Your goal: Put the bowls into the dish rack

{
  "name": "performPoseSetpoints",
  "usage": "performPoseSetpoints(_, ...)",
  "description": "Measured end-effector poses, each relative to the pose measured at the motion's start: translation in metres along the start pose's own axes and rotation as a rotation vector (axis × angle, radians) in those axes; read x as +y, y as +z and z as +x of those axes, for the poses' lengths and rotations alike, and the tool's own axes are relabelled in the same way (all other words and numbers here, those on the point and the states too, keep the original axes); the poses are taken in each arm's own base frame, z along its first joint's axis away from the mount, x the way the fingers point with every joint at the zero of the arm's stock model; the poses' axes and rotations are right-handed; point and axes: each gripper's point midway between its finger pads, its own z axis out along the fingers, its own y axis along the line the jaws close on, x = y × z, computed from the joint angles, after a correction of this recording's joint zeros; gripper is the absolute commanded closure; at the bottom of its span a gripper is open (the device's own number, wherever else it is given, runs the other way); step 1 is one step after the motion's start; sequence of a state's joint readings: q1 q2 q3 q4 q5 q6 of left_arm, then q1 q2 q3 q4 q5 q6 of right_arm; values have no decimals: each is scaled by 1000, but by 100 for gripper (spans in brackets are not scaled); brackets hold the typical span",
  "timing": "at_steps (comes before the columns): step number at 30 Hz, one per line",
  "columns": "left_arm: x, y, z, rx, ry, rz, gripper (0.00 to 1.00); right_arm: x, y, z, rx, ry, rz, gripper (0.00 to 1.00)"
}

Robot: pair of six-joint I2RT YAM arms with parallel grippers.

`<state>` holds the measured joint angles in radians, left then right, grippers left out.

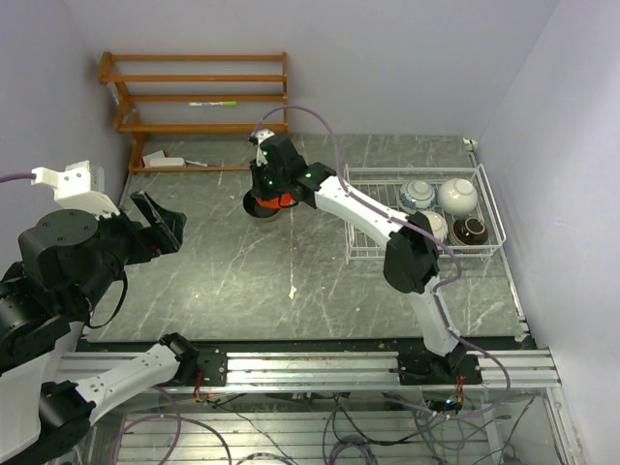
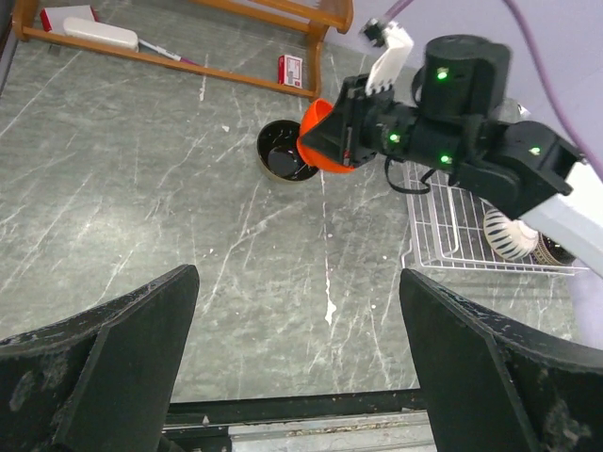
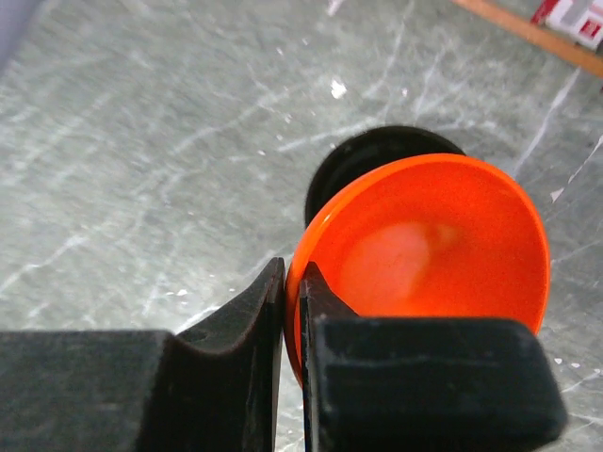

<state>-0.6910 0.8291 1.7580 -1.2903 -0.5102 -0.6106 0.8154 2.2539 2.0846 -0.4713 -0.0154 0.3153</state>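
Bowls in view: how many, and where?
6. Four in the dish rack: patterned, plain white, dark brown, one half hidden by the right arm. Orange bowl in the right tool, above a black bowl on the table.

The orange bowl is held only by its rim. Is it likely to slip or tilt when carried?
The orange bowl looks rigid and probably light, its glossy surface likely slippery. The fingers pinch only one thin edge, so it may pivot if swung quickly.
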Motion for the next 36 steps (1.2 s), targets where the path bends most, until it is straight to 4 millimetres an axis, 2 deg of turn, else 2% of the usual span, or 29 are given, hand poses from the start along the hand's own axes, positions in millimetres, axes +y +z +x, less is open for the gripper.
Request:
performPoseSetpoints(3, 0, -1, 0, -3, -2, 2, 1, 10, -22, -24, -51, 15, -40, 100)
performPoseSetpoints(6, 1, -2, -1, -7, -4, 4, 1, 21, -52, -49, -106, 41, -96, 100)
performPoseSetpoints(8, 1, -3, -2, -11, -7, 7, 1, 25, -79, -62, -143, 76, -145, 100)
performPoseSetpoints(10, 1, -4, -3, -15, -9, 9, 1, 16, -111, -66, -165, 144, -195, 100)
performPoseSetpoints(13, 2, -6, -4, -23, -14, 13, 1, -22, -158, -69, -225, 277, -227, 100)
performPoseSetpoints(16, 3, -8, -5, -28, -17, 16, 1, -89, -203, -61, -292, 424, -193, 100)
performPoseSetpoints(19, 2, -8, -6, -32, -20, 20, 1, -136, -231, -46, -332, 527, -149, 100)
performPoseSetpoints(22, 0, -8, -8, -39, -24, 25, 1, -146, -243, -27, -322, 590, -170, 100)
performPoseSetpoints(27, -1, -7, -8, -40, -25, 29, 1, -152, -250, 8, -290, 709, -232, 100)
performPoseSetpoints(32, -3, -4, -7, -30, -20, 28, 1, -176, -245, 49, -268, 875, -244, 100)
performPoseSetpoints(36, -4, -5, -9, -31, -21, 29, 1, -180, -237, 67, -240, 949, -275, 100)
